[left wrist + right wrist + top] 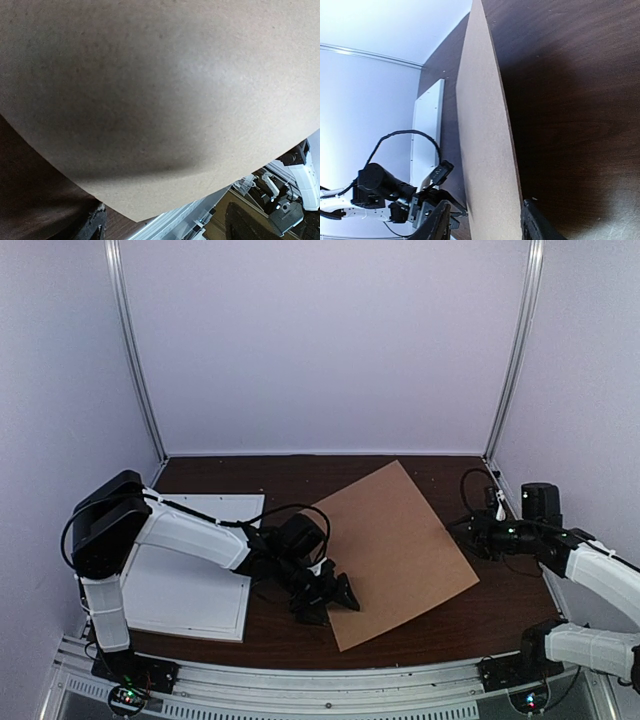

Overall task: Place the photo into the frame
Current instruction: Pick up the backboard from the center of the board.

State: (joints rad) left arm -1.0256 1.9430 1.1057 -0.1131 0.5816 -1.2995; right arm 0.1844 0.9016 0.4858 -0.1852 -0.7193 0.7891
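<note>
Brown backing board (395,550) lies skewed mid-worktop (480,612). L hand (330,602) at board's near-left edge, jaws wide open, nothing held; prob. set to lift or steady it. R hand (468,530) at middle of board's right edge, jaws half-open; can't tell if pinching. Frame (190,590) flat by left edge under L arm, awaiting contents. Photo not visible, poss. under board.

Board (395,550) matt brown fibreboard, finely speckled; table (500,605) beneath it dark wood grain, faintly glossy; frame (200,590) left of it smooth white; my left pincer (330,605) black matt plastic.
</note>
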